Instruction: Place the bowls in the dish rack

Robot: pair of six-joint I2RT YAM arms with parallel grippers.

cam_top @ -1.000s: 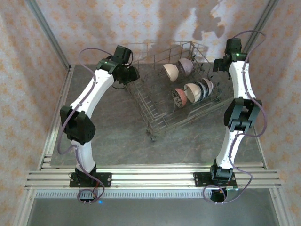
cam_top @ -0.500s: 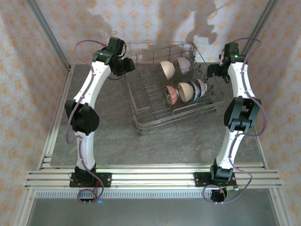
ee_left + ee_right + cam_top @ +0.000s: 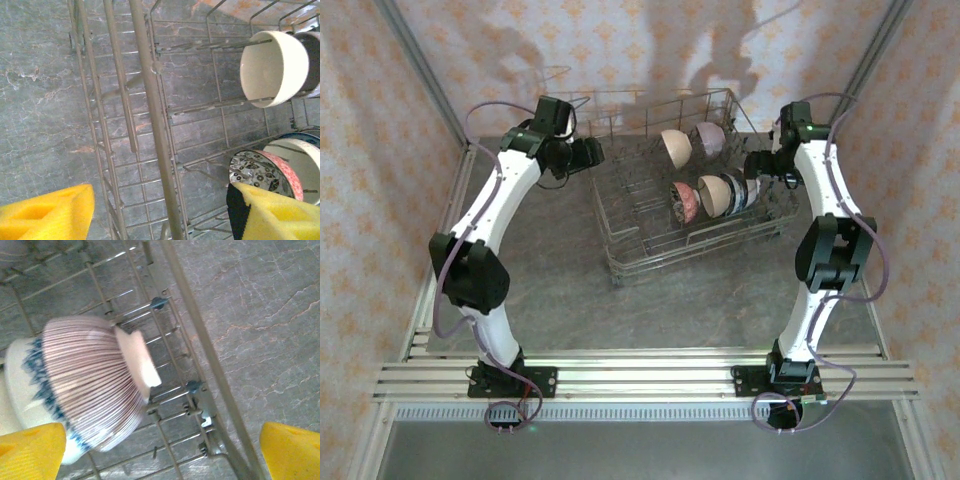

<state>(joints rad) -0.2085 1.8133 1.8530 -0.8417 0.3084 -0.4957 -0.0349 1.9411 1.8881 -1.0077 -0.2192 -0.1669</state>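
At least six bowls (image 3: 718,195) sit in one dish rack (image 3: 658,263); left gripper (image 3: 160,212) and right gripper (image 3: 161,452) gape empty.

Striped bowl (image 3: 95,380) motion-blurred, patterned bowl (image 3: 260,172) partly behind left gripper (image 3: 162,215), dish rack (image 3: 155,125) cropped

Dish rack (image 3: 156,125): grey wire. Cream bowl (image 3: 272,67): plain. Ribbed bowl (image 3: 90,385): mauve-pink stripes. Patterned bowl (image 3: 257,172): black-white print, pink rim. Desk (image 3: 720,300): grey marbled.
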